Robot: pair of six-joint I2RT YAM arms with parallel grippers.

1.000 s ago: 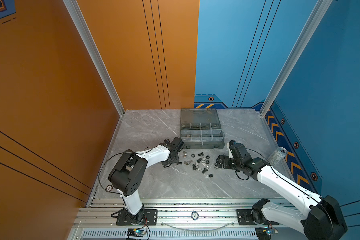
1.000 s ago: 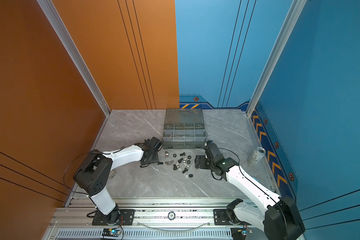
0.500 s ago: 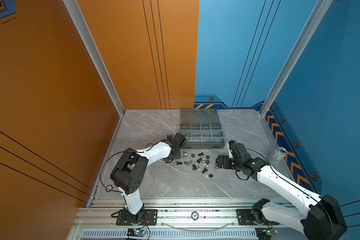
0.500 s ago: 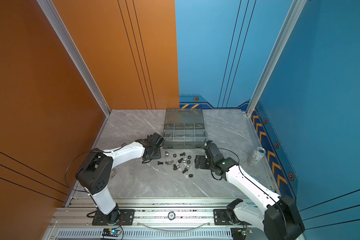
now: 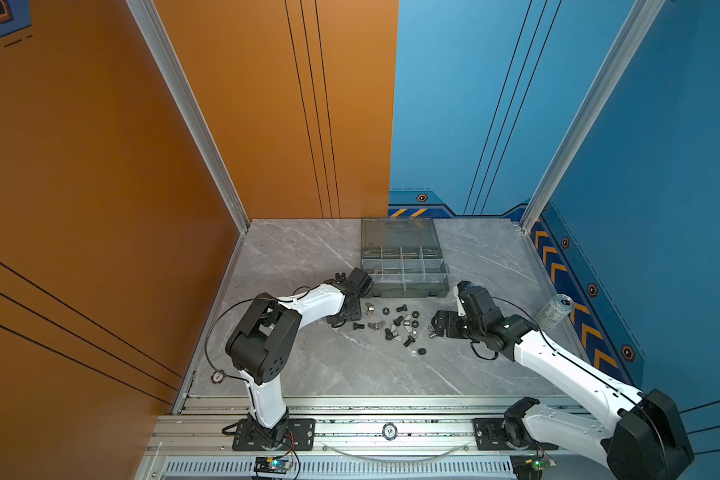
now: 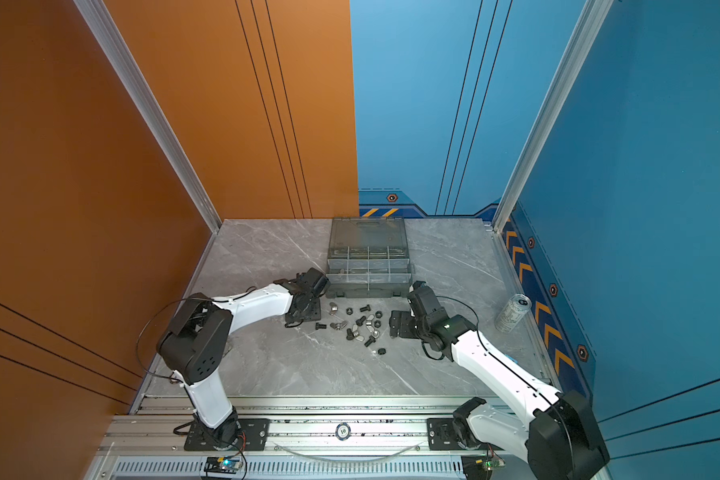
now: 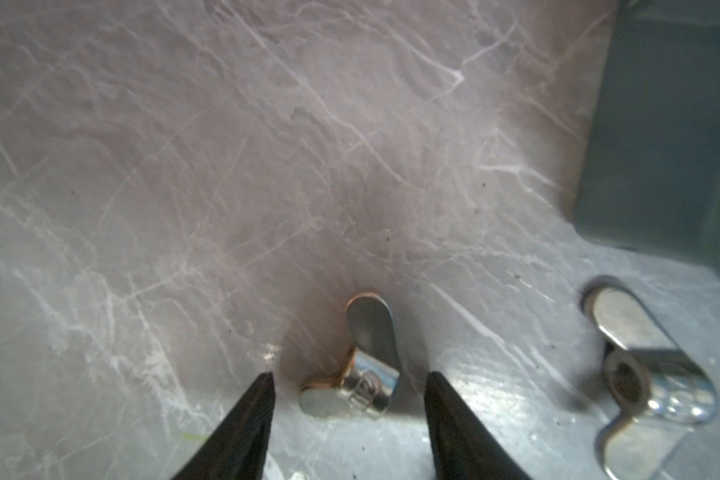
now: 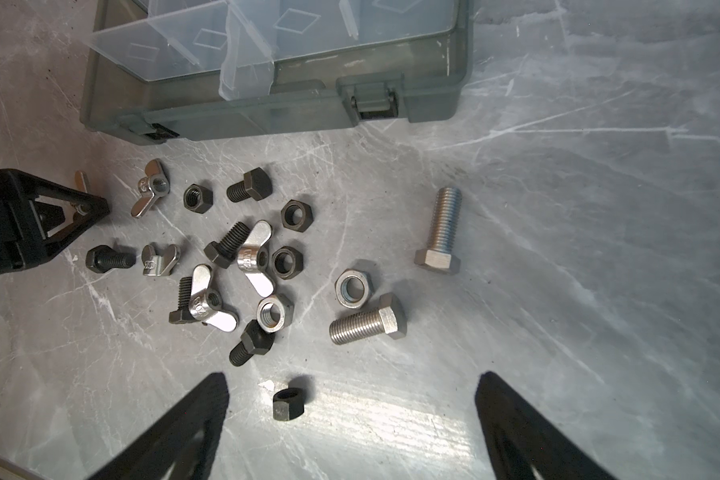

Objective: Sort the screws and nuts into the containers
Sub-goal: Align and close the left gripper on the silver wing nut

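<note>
Screws and nuts lie scattered on the grey marble table in front of the smoky grey organizer box [image 5: 408, 291] [image 6: 368, 291] [image 8: 287, 112]. Its containers stand uncovered, with the lid folded back. My left gripper [image 7: 348, 376] [image 5: 348, 318] is low at the pile's left edge. It is open around a silver wing nut [image 7: 362, 374], with gaps on both sides. Another wing nut [image 7: 649, 374] lies beside it. My right gripper [image 8: 353, 382] [image 5: 439, 326] is wide open at the pile's right, with nothing between its fingers. Silver screws [image 8: 443, 226] [image 8: 366, 326] and black screws [image 8: 250, 185] lie ahead of it.
A silver drink can [image 5: 554, 311] [image 6: 513, 312] stands near the right wall. A poker chip [image 5: 389, 431] sits on the front rail. Orange and blue walls close in the table on three sides. A small round disc [image 5: 217, 377] lies at the front left corner.
My left arm has edged slightly to the right, toward the box and the pile. The right arm has not moved.
</note>
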